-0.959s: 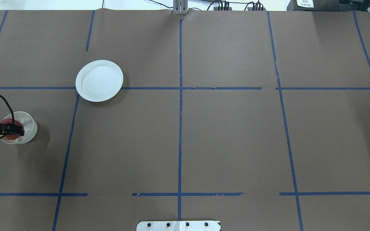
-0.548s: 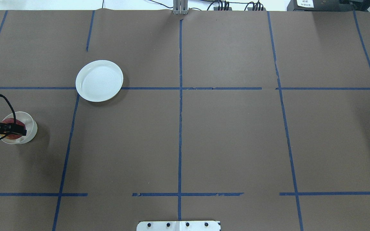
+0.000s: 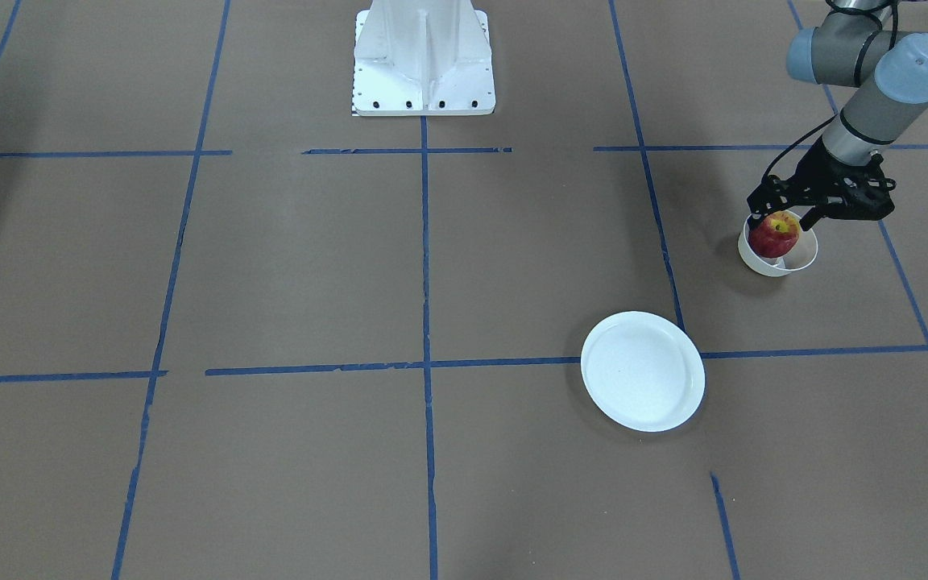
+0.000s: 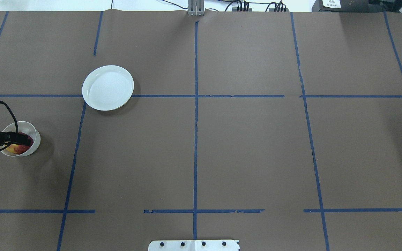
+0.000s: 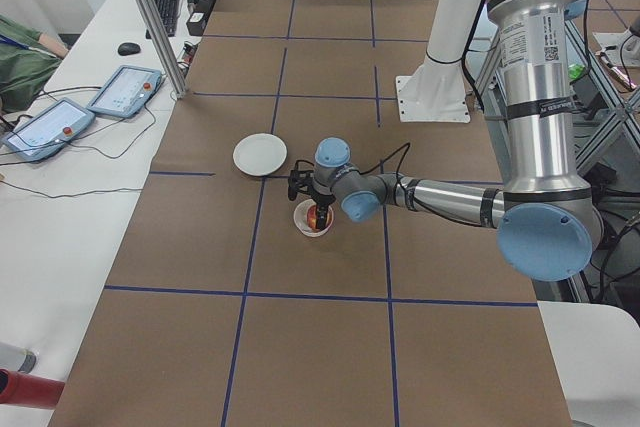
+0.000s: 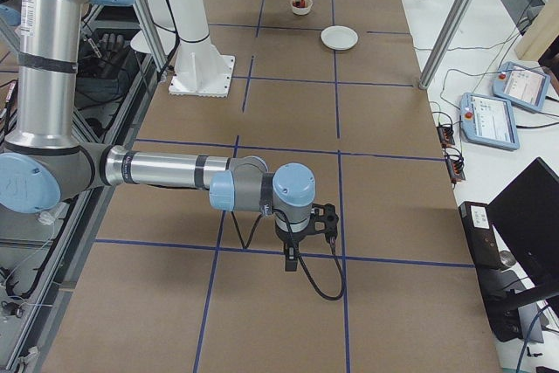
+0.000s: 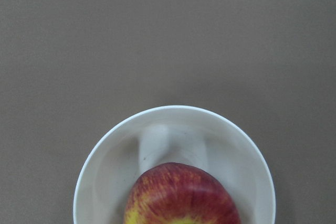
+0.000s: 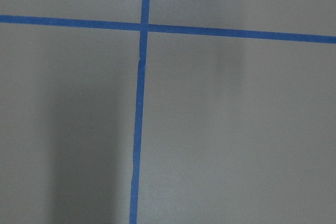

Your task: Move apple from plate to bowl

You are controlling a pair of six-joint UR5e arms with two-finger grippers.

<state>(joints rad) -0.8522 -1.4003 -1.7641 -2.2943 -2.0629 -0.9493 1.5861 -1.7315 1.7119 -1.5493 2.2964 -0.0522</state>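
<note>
Between the fingers of the left hand [image 3: 784, 216], the apple [image 3: 772, 238] was released within the bowl, the jaws fully open. The hand stood over the bowl [image 3: 756, 259], with the lower part of the apple inside the rim and its upper part level with or above the rim. Whether the apple touched the floor of the bowl could not be determined. The yellow-green patch of the apple faced upward and away from the robot base. As seen from the left wrist, the apple lay at the bottom edge of the picture, within the round rim of the bowl. The plate [image 3: 643, 370] lay flat on the tabletop [image 3: 311, 266], well apart from the left hand, farther from the robot base and toward the side of the right arm. It rested over a blue tape line [image 3: 794, 352]. The right hand [image 6: 293, 259] hung over the tabletop, far from the left hand, pointing downward near a tape crossing [image 8: 142, 26]. Its jaws were fully open.
</note>
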